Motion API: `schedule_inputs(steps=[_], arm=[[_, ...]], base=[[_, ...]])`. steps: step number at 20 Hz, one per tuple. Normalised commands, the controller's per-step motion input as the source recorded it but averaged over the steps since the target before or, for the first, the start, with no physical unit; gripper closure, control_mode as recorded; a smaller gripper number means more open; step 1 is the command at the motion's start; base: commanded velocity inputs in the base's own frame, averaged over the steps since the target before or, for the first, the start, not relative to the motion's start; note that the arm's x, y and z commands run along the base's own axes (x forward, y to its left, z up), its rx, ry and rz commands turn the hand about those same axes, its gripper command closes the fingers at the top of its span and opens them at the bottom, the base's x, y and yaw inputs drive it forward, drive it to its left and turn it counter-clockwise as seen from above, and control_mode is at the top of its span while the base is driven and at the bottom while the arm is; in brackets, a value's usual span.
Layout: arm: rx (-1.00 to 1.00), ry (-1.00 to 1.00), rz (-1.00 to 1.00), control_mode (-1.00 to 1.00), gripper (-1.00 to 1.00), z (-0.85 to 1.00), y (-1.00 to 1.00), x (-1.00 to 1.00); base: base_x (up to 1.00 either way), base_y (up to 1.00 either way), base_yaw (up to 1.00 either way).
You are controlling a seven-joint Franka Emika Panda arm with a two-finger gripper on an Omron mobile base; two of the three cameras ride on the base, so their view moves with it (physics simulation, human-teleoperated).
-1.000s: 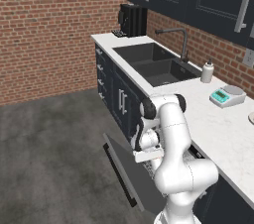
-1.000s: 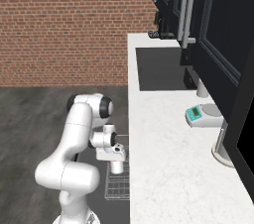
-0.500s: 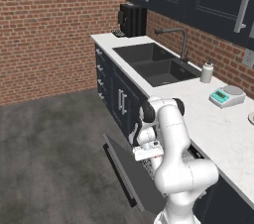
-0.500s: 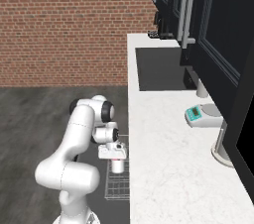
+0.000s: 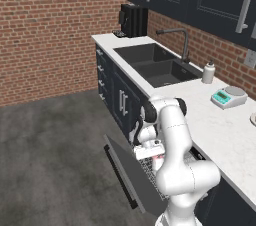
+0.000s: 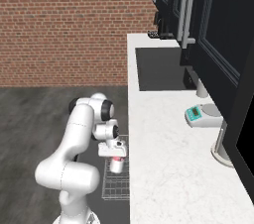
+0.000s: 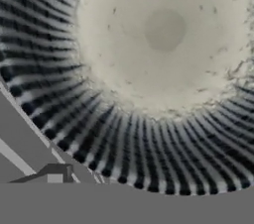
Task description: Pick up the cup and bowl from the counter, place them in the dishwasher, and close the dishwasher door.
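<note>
Tool [image 6: 115, 156] over the dishwasher rack [image 6: 115, 188], cup [image 6: 116, 164] just beneath, jaw spread unclear

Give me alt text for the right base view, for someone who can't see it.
A white robot arm reaches down over the dishwasher's wire rack, its claw right above a small white cup over the rack. Beside it runs the white marble counter with a dark sink and a teal-faced scale.
</note>
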Motion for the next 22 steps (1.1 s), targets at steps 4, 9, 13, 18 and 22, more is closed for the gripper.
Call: schedule_inputs(steps=[4, 9, 13, 18, 22], arm=[[0.0, -0.01, -0.02, -1.0, -1.0, 0.34, 0.0, -0.06], [0.0, 0.0, -0.01, -1.0, -1.0, 0.45, 0.0, -0.17], [0.0, 0.0, -0.01, -1.0, -1.0, 0.51, 0.02, -0.3], [0.01, 0.0, -0.01, -1.0, -1.0, 0.84, 0.27, -0.57], [0.0, 0.0, 0.0, -1.0, -1.0, 1.0, 0.54, -0.79]], base=[[0.0, 0.0, 0.0], [0.0, 0.0, 0.0], [0.0, 0.0, 0.0], [0.0, 0.0, 0.0], [0.0, 0.0, 0.0]])
